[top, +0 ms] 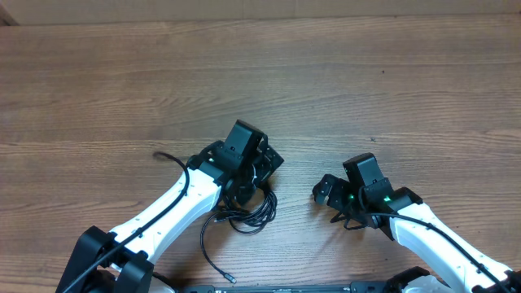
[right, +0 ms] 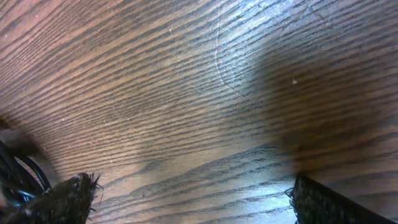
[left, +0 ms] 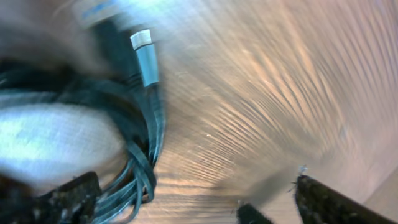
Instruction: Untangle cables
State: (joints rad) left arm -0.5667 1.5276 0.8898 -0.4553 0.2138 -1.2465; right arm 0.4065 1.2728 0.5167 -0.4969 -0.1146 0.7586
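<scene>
From overhead: cables (top: 251, 210) bunched in a loose black coil on the wooden table (top: 366, 73), just toward 6 o'clock of the table's middle. Trailing from the coil toward 7 o'clock, one thin cord ending in a small plug (top: 232, 278) close to the lower edge of the view. Out at 9 o'clock of the left arm's wrist, a bend of that arm's own black cable.

As for the left gripper (left: 193, 186) — poised over the upper rim of the coil, jaws spread wide, with black strands between them, near the left-hand finger. In the left wrist view, several black strands running down beside the finger (left: 68, 196) at 8 o'clock, close against it; touching or not, cannot tell through the blur. At 11 o'clock of that view, a silvery plug (left: 144, 59) with a paler tip, lying along the strands. Just above it, a pale bluish smear at the frame's edge, far too blurred to read as lettering.

As for the right gripper (right: 186, 193) — at 3 o'clock of the coil, near it yet apart, likewise spread wide and gripping nothing. Between its fingers (right: 339, 202), only table. At 8 o'clock of the right wrist view, a few black loops of cord at the very edge, just past the left-hand finger. Glowing on the right arm's wrist, two small green lights (top: 352, 198).
</scene>
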